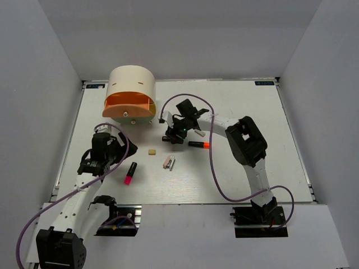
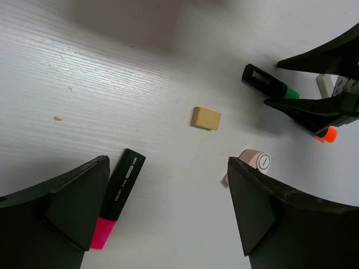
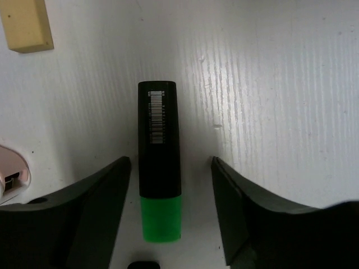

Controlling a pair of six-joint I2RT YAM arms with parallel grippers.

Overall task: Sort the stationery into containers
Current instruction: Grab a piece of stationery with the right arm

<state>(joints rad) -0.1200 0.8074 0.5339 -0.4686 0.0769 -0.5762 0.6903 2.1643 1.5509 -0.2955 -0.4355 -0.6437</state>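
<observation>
My right gripper [image 3: 171, 162] is open, its fingers on either side of the green-capped black marker [image 3: 160, 151], which lies on the table; the pads are apart from it. In the top view this gripper [image 1: 173, 136] is at mid-table. The orange-capped marker [image 1: 199, 144] lies just right of it. The tan eraser [image 1: 151, 151], the pinkish clip [image 1: 168, 162] and the pink-capped marker [image 1: 130, 173] lie loose further left. My left gripper [image 1: 112, 147] is open and empty above the table, with the pink-capped marker [image 2: 118, 197] by its left finger. The cream box [image 1: 132, 92] stands at the back left.
A small white eraser [image 2: 325, 84] lies behind the right gripper. The box's orange drawer tier [image 1: 128, 105] is swung out toward the front. A purple cable [image 1: 216, 168] loops over the table by the right arm. White walls enclose the table.
</observation>
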